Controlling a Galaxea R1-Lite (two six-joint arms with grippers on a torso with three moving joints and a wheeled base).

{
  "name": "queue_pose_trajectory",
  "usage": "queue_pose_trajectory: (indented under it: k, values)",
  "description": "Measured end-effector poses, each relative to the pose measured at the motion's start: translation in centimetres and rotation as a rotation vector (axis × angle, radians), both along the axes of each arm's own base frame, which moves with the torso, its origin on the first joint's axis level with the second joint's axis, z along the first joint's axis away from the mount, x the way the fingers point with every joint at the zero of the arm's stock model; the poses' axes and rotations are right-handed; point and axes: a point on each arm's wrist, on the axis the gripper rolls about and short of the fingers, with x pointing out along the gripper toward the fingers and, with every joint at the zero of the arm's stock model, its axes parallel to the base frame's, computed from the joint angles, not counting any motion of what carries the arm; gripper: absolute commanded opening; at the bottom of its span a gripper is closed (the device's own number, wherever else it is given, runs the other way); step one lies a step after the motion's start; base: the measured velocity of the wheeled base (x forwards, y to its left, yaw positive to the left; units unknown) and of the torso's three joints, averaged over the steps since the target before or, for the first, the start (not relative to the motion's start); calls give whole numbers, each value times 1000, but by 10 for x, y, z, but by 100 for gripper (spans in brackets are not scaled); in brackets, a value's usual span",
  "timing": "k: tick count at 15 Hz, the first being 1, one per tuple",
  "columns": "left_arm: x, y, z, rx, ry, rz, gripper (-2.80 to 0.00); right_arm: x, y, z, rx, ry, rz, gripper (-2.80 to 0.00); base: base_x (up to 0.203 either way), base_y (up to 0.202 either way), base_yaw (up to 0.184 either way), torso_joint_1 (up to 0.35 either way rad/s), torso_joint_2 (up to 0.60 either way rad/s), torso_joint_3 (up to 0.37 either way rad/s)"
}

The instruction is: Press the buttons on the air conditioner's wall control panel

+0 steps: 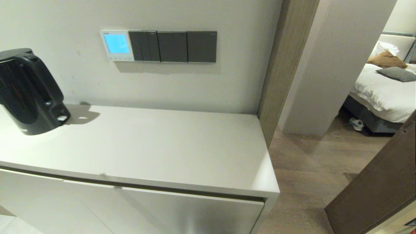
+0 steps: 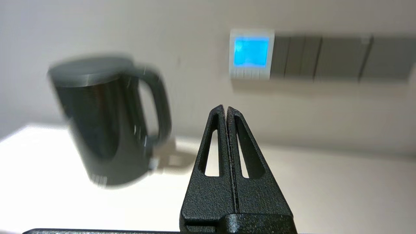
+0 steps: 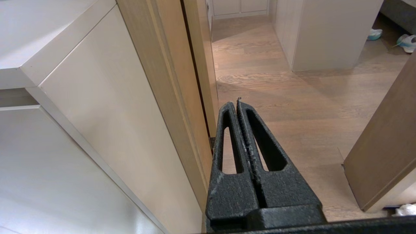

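The control panel [image 1: 117, 45] is mounted on the wall above the bench [image 1: 156, 146], at the left end of a row of dark switch plates [image 1: 173, 46]; its blue screen is lit, with a strip of small buttons below the screen. The bench extends below the control panel. A black kettle [image 1: 27, 91] stands on the bench, below and to the left of the control panel. The left end effector [image 2: 226, 109] hangs above the bench, below the control panel and apart from it, fingers pressed together. The right end effector [image 3: 238, 103] hangs far below and right of the control panel, beside the bench's end wall, fingers together.
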Motion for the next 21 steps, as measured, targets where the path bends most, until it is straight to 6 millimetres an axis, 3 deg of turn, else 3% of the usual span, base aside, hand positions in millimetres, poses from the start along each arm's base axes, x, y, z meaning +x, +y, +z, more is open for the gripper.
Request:
queue_pose_trajectory:
  k: [4,7,9,15,21]
  values:
    - [-41,0,-65,-5,120,3,-280,0,0,0,0,0,0,-280,0,0,0,0,0,0]
    - [-57,0,-115,-21,235,2,-280,0,0,0,0,0,0,-280,0,0,0,0,0,0]
    - [-66,0,-137,-24,262,4,-280,0,0,0,0,0,0,-280,0,0,0,0,0,0]
    - [-92,0,-175,-5,346,13,-280,0,0,0,0,0,0,-280,0,0,0,0,0,0]
    - [-99,1,-199,53,343,27,-280,0,0,0,0,0,0,-280,0,0,0,0,0,0]
